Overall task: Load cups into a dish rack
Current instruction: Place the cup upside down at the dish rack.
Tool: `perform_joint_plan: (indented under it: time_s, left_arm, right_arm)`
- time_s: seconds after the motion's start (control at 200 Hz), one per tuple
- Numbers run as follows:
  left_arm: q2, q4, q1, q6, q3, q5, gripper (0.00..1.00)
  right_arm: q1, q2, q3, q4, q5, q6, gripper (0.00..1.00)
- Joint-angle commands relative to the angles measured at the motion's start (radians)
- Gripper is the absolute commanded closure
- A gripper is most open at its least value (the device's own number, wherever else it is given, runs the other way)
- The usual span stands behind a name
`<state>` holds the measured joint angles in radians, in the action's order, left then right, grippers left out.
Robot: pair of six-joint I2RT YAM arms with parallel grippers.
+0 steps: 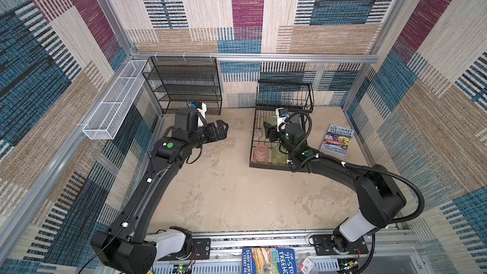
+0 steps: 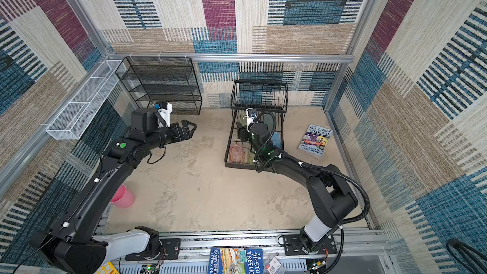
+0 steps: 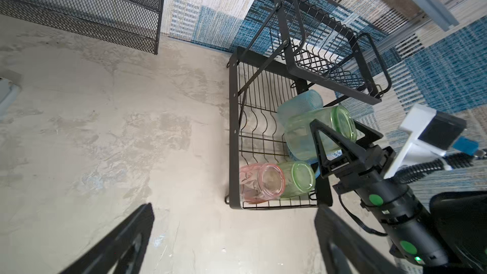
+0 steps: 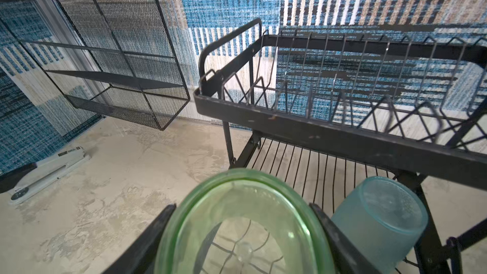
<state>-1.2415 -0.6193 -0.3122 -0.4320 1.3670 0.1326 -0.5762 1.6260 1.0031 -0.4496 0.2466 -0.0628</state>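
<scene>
The black wire dish rack (image 1: 252, 138) (image 2: 228, 141) stands at the back right. My right gripper (image 1: 271, 131) (image 4: 242, 208) is shut on a translucent green tumbler (image 4: 242, 222) (image 3: 316, 127), held tilted over the lower tray. In the tray lie a peach-pink cup (image 3: 263, 183) (image 1: 261, 154), a second green tumbler (image 3: 297, 180), a teal cup (image 4: 379, 214) and a light-blue mug (image 2: 276, 139). An opaque pink cup (image 2: 122, 197) lies on the floor by my left arm. My left gripper (image 1: 224, 127) (image 3: 234, 208) hovers open and empty, left of the rack.
A black mesh shelf unit (image 1: 184, 85) stands at the back left, with a long white mesh basket (image 1: 113, 106) on the left wall. One book (image 1: 337, 139) lies right of the rack and another (image 1: 268, 260) at the front edge. A white stapler (image 4: 50, 170) lies in front of the shelf unit.
</scene>
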Motion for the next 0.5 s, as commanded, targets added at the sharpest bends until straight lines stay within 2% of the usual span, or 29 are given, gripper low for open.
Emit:
perform_joint_plan:
  time_s: [0.0,0.496]
  left_arm:
    - [0.009,-0.036,0.004,0.08,-0.005,-0.026,0.01]
    - [0.07,0.073,0.045,0.055,-0.136,0.019,0.02]
  right_arm:
    - [-0.001,0.034,0.018,-0.085,0.012,0.042,0.49]
    - [-0.001,0.228,0.135,-0.103,0.02,0.096,0.48]
